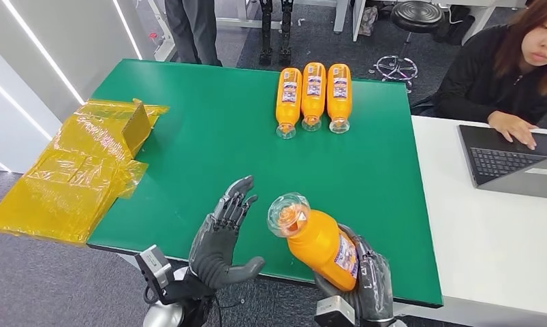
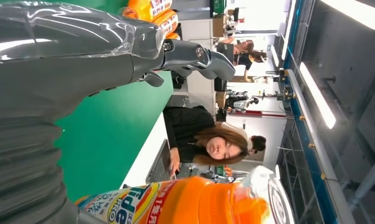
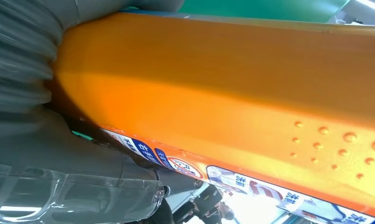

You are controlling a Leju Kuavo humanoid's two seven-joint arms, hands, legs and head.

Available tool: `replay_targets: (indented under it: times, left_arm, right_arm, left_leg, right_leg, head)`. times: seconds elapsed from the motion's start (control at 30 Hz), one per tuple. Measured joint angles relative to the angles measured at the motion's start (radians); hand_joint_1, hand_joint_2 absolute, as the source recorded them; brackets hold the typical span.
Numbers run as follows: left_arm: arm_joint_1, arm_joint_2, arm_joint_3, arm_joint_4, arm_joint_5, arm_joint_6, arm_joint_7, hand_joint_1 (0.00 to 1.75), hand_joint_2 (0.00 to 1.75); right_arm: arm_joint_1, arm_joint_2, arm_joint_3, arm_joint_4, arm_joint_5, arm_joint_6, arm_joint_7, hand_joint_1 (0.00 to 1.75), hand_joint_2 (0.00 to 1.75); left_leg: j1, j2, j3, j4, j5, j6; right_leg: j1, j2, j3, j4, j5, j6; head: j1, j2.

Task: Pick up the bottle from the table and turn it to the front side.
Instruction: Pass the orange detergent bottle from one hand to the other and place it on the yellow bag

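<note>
Your right hand point(image 1: 362, 279) grips the orange detergent bottle point(image 1: 318, 245) at six o'clock above the green desk point(image 1: 209, 150), clear cap toward eleven; it looks rigid, slick, likely heavy, so your empty, spread left hand point(image 1: 223, 238) should support the waist.

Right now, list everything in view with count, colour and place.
held bottle: one, orange with clear cap, lifted over the near table edge in the right hand
row of bottles: three, orange, lying side by side at the far edge, caps toward the robot
table: one, green top
cardboard box: one, wrapped in yellow tape, at the table's left edge
laptop: one, dark, on the white desk to the right
person: one, in black, seated at the laptop
left hand: open, beside the held bottle
right hand: grips the held bottle
</note>
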Motion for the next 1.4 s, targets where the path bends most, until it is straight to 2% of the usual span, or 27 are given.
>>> replay_targets:
  times: [0.57, 0.7, 0.93, 0.97, 1.07, 1.1, 1.4]
  left_arm:
    - [0.030, 0.008, -0.034, -0.097, -0.007, -0.062, 0.022, 0.00, 1.75]
    - [-0.011, 0.007, -0.077, -0.109, 0.036, -0.079, 0.042, 0.00, 1.75]
    - [-0.051, 0.008, -0.105, -0.109, 0.066, -0.063, 0.045, 0.00, 1.75]
    - [-0.054, 0.009, -0.106, -0.109, 0.068, -0.057, 0.045, 0.14, 1.75]
    - [-0.062, 0.012, -0.108, -0.109, 0.068, -0.043, 0.041, 1.45, 1.75]
    - [-0.064, 0.013, -0.108, -0.109, 0.069, -0.039, 0.039, 1.75, 1.75]
    - [-0.069, 0.019, -0.109, -0.109, 0.064, -0.011, 0.033, 1.75, 1.75]
  right_arm:
    - [-0.016, 0.005, 0.055, 0.006, 0.020, 0.007, -0.008, 1.75, 1.75]
    - [-0.051, 0.041, 0.128, 0.015, 0.014, 0.060, -0.010, 1.75, 1.75]
    - [-0.082, 0.072, 0.180, 0.041, -0.018, 0.079, -0.012, 1.75, 1.75]
    - [-0.085, 0.077, 0.186, 0.043, -0.023, 0.084, -0.012, 1.75, 1.75]
    - [-0.096, 0.090, 0.201, 0.054, -0.034, 0.096, -0.010, 1.75, 1.75]
    - [-0.100, 0.095, 0.204, 0.057, -0.036, 0.097, -0.008, 1.75, 1.75]
    - [-0.111, 0.116, 0.206, 0.073, -0.049, 0.102, 0.005, 1.75, 1.75]
  left_leg:
    - [0.000, 0.000, 0.000, 0.000, 0.000, 0.000]
    - [0.000, 0.000, 0.001, 0.000, 0.000, 0.000]
    - [0.000, 0.000, 0.001, 0.000, 0.000, 0.000]
    - [0.000, 0.000, 0.001, 0.000, 0.000, 0.000]
    - [0.000, 0.000, 0.000, 0.000, 0.000, 0.000]
    - [0.000, 0.000, 0.000, 0.000, 0.000, 0.000]
    - [0.000, 0.000, 0.001, 0.000, 0.000, 0.000]
  right_leg:
    - [0.000, 0.000, 0.000, 0.000, 0.000, 0.000]
    - [0.000, 0.000, 0.000, 0.000, 0.000, 0.000]
    - [0.000, 0.000, 0.000, 0.000, 0.000, 0.000]
    - [0.000, 0.000, 0.000, 0.000, 0.000, 0.000]
    - [0.000, 0.000, 0.000, 0.000, 0.000, 0.000]
    - [0.000, 0.000, 0.000, 0.000, 0.000, 0.000]
    - [0.000, 0.000, 0.000, 0.000, 0.000, 0.000]
  head:
    - [0.000, 0.000]
    - [0.000, 0.000]
    - [0.000, 0.000]
    - [0.000, 0.000]
    - [0.000, 0.000]
    - [0.000, 0.000]
    - [0.000, 0.000]
